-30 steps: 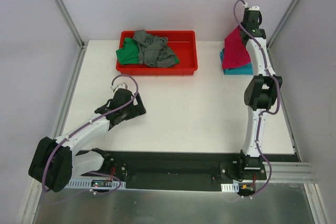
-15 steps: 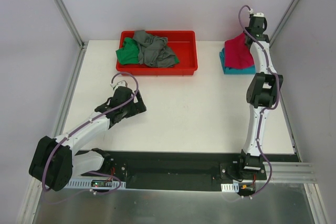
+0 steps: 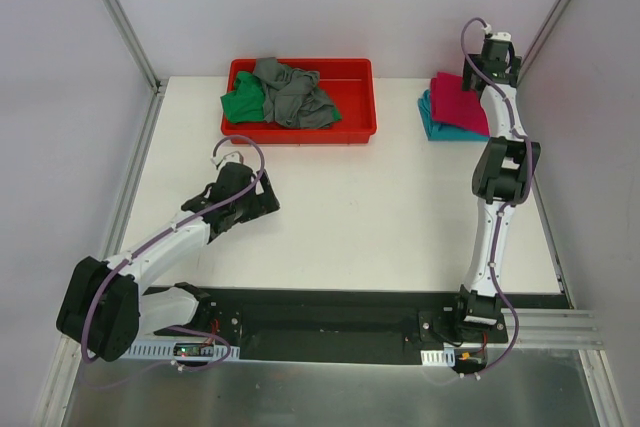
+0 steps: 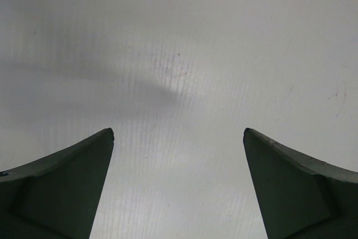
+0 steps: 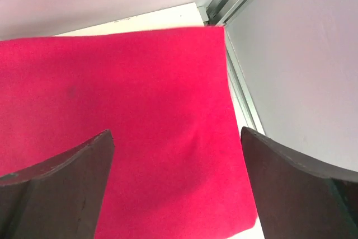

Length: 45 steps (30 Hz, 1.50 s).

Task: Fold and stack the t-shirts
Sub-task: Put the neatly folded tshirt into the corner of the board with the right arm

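Right hand [image 5: 177, 138] has just let go. Its fingers stand wide over the pink t-shirt [image 3: 458, 100], which hung pinched a second ago and now lies flat on the teal t-shirt [image 3: 431, 123] at the worktop's [image 3: 380, 207] far right corner. Two are stacked, while the green t-shirt [image 3: 240, 105] and grey t-shirt [image 3: 297, 92] lie crumpled in the red tray [image 3: 300, 135]. The right arm reaches far out. The left hand [image 3: 262, 202], also wide, hovers over bare worktop.

Teal t-shirt [image 3: 433, 126] mostly under the magenta-pink t-shirt [image 3: 458, 99]; green t-shirt [image 3: 240, 107] partly beneath the grey t-shirt [image 3: 295, 92].
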### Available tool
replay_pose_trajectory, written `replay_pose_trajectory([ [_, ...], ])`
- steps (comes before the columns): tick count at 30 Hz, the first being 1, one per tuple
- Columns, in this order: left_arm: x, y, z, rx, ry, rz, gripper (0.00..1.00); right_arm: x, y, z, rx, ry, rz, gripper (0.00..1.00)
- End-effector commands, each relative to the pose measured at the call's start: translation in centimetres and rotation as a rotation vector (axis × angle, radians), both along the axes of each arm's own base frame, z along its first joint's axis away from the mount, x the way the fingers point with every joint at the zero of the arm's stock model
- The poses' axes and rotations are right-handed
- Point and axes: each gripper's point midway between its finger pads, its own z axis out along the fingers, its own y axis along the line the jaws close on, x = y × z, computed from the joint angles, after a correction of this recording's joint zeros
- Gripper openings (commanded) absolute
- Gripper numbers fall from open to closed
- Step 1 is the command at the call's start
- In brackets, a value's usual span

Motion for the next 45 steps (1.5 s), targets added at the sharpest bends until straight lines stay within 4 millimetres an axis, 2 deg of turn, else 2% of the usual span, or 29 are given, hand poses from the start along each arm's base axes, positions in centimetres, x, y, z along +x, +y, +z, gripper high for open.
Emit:
replay_pose_trajectory([
  [1,0.8,-0.2,1.6,-0.004,-0.043,-0.011,0.99,0.1,-0.7,3.2,-0.007,-0.079,-0.039,0.96],
  [5,0.4,-0.1,2.1,-0.017,-0.061,-0.013,0.99,-1.1,0.1,5.6,0.027,-0.095,-0.021,0.96],
  [7,0.2,0.0,2.3,-0.024,-0.075,-0.011,0.99,-2.1,1.8,6.1,0.093,-0.073,0.032,0.96],
  [10,-0.2,0.1,2.3,-0.029,-0.079,-0.011,0.99,-3.7,5.8,5.4,0.196,-0.008,0.189,0.99],
  [13,-0.5,0.1,2.3,-0.039,-0.081,-0.021,0.99,-5.4,9.2,4.2,0.248,0.07,0.3,0.94],
  [15,-0.7,0.1,2.1,-0.036,-0.077,-0.022,0.99,-6.2,10.6,3.3,0.235,0.125,0.346,0.9],
  [18,-0.8,0.1,1.8,-0.036,-0.067,-0.026,0.99,-6.4,11.7,1.9,0.196,0.184,0.387,0.84],
  [20,-0.8,0.0,1.7,-0.038,-0.064,-0.03,0.99,-6.6,12.4,0.8,0.201,0.229,0.403,0.77],
  [25,-0.8,0.0,1.7,-0.034,-0.066,-0.032,0.99,-6.0,12.7,-1.5,0.212,0.28,0.397,0.68],
  [28,-0.8,0.1,1.6,-0.032,-0.065,-0.03,0.99,-6.0,12.5,-2.7,0.209,0.302,0.389,0.5],
  [33,-0.7,0.1,1.8,-0.029,-0.07,-0.028,0.99,-6.9,13.2,-3.3,0.234,0.337,0.418,0.34],
  [36,-0.7,0.1,1.7,-0.029,-0.068,-0.027,0.99,-8.3,14.0,-4.3,0.282,0.374,0.439,0.33],
  [39,-0.7,0.2,1.6,-0.024,-0.065,-0.026,0.99,-10.0,14.4,-6.7,0.326,0.449,0.426,0.34],
  [41,-0.7,0.2,1.6,-0.021,-0.064,-0.029,0.99,-10.7,14.4,-8.4,0.34,0.491,0.419,0.35],
  [45,-0.7,0.3,1.5,-0.016,-0.065,-0.025,0.99,-11.4,14.0,-10.5,0.34,0.569,0.403,0.37],
])
